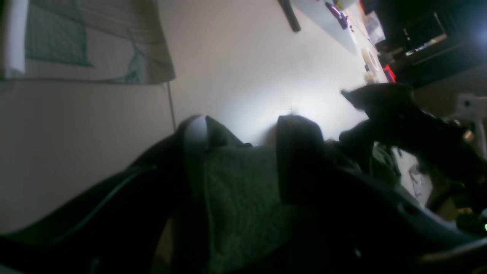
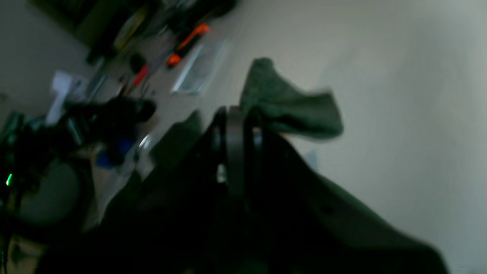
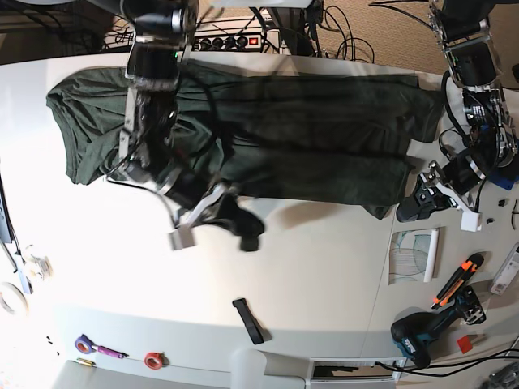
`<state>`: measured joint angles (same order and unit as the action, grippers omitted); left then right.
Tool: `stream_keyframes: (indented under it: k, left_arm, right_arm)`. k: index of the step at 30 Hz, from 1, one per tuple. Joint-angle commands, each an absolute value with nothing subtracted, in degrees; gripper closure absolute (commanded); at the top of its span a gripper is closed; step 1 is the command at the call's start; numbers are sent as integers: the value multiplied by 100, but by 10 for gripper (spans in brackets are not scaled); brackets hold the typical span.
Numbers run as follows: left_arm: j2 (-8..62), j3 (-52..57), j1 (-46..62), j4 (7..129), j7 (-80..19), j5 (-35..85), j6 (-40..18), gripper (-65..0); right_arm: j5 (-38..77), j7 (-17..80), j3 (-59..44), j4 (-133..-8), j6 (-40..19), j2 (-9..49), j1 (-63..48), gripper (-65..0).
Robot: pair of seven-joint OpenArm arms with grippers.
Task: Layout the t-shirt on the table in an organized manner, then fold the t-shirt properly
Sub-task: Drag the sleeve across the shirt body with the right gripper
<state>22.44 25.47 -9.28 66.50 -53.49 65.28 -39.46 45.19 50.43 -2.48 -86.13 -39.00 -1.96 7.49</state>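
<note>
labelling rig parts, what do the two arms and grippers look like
The right arm and left arm are black and bare-metal segments trailing black cables. The right gripper and left gripper are black, with white brackets beside them.

Overhead, the base camera looks straight down and takes in the whole table (image 3: 324,267) and both arms. Each wrist camera rides close behind its own claw, the left claw (image 1: 247,129) and the right claw (image 2: 236,114), and faces out low across the tabletop, blurred at that range. All three views share the green t-shirt (image 3: 324,174) and the pale table surface.
</note>
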Motion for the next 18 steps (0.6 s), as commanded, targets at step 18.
stream_keyframes:
  k: [18]
  left_arm:
    - [2685,2569,-1048,6742,-5264,6770,-4000,-311]
  right_arm:
    - [2985,4018,2477,-9179,-4000,-812,526,0]
